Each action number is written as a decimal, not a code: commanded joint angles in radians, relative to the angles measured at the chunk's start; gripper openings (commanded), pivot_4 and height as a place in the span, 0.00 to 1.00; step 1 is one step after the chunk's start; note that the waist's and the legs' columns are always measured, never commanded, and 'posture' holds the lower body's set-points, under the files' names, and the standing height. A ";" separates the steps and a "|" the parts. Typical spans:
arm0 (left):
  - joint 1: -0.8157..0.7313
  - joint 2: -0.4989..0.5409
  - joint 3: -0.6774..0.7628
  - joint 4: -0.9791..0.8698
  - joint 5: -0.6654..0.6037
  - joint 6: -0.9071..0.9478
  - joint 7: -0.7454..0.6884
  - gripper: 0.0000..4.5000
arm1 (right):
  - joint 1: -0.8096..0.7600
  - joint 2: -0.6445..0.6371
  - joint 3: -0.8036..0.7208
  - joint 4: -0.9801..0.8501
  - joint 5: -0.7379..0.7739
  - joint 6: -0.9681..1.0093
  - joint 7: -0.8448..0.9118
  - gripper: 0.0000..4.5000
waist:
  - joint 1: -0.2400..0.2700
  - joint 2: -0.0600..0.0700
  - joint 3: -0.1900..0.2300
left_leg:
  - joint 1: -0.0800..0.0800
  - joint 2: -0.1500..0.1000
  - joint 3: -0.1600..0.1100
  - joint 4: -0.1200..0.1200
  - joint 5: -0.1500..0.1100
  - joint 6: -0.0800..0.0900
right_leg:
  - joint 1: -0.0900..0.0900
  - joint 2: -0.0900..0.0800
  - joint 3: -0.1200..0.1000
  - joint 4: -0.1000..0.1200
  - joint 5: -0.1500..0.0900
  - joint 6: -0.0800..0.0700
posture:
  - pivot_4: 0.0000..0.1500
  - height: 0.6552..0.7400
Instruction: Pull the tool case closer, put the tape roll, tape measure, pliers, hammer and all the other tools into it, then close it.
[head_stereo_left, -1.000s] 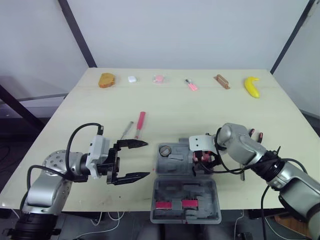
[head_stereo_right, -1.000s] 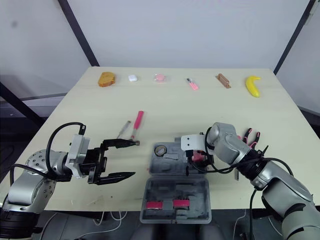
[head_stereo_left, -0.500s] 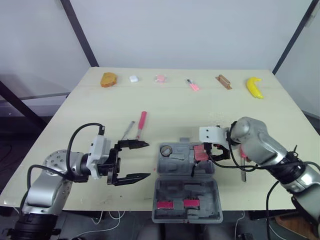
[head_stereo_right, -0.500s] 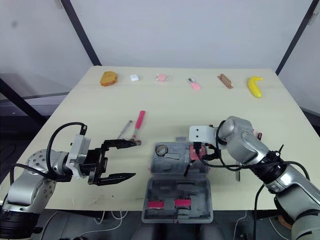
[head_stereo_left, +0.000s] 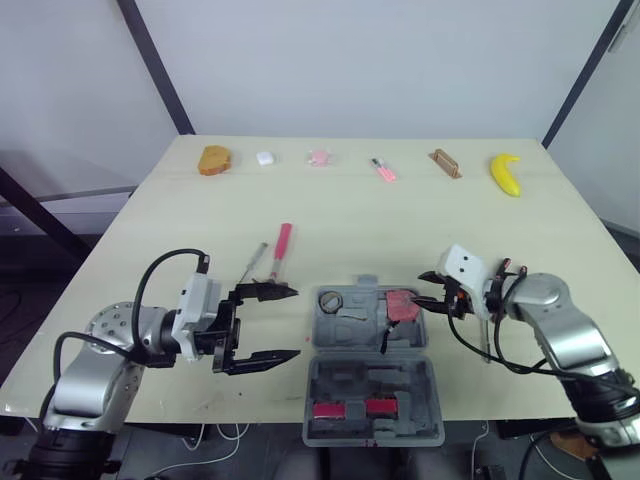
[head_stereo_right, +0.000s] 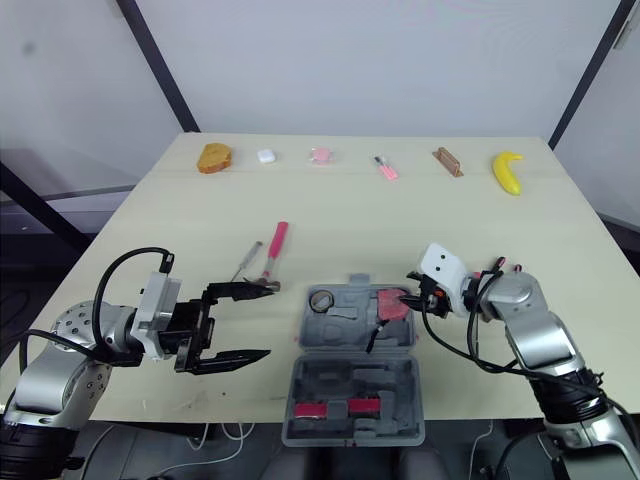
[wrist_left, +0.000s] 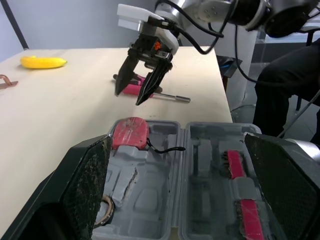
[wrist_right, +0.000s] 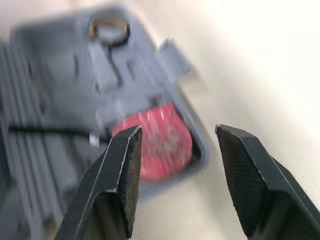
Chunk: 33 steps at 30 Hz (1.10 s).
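**Head view.** The pale wooden table (head_stereo_left: 400, 220) stands before a grey wall crossed by dark slanted struts. The open tool case (head_stereo_left: 372, 395) lies at the near edge. In its far half, the red tape measure (head_stereo_left: 403, 304) sits at the right and the tape roll (head_stereo_left: 331, 299) at the left. The hammer (head_stereo_left: 281, 248) lies on the table, beyond the case and to its left. The left gripper (head_stereo_left: 296, 321) is spread wide and empty. The right gripper (head_stereo_left: 430, 302) is spread and empty, over the case's right edge.

**Left wrist view.** The left fingers (wrist_left: 90, 180) frame the case. The right gripper hangs beyond the tape measure.

**Right wrist view.** The right fingers (wrist_right: 122, 175) are apart and aimed at the tape measure.

**Change.** Half a second ago the right gripper was over the case, at the tape measure. It is now over the case's right edge. The left gripper is unchanged.
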 joint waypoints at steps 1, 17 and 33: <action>-0.009 0.001 0.011 0.006 -0.002 -0.019 -0.011 1.00 | 0.020 0.042 -0.055 0.039 0.056 -0.118 -0.043 0.52 | 0.001 0.000 0.000 | 0.000 0.000 0.000 0.000 0.000 0.000 | 0.000 0.000 0.000 0.000 0.000 0.000 | 1.00 1.00; -0.035 -0.031 0.045 0.011 -0.038 0.011 0.043 1.00 | 0.060 0.156 -0.048 0.353 0.127 -0.503 -0.037 0.40 | 0.002 0.000 0.000 | 0.000 0.000 0.000 0.000 0.000 0.000 | 0.000 0.000 0.000 0.000 0.000 0.000 | 1.00 1.00; -0.019 -0.032 0.057 0.007 -0.031 0.013 0.053 1.00 | 0.011 0.189 0.026 0.788 0.010 -0.579 -0.040 0.40 | 0.000 -0.001 -0.002 | 0.003 0.000 0.001 0.000 0.000 0.000 | 0.002 0.000 0.001 0.001 0.000 0.000 | 1.00 1.00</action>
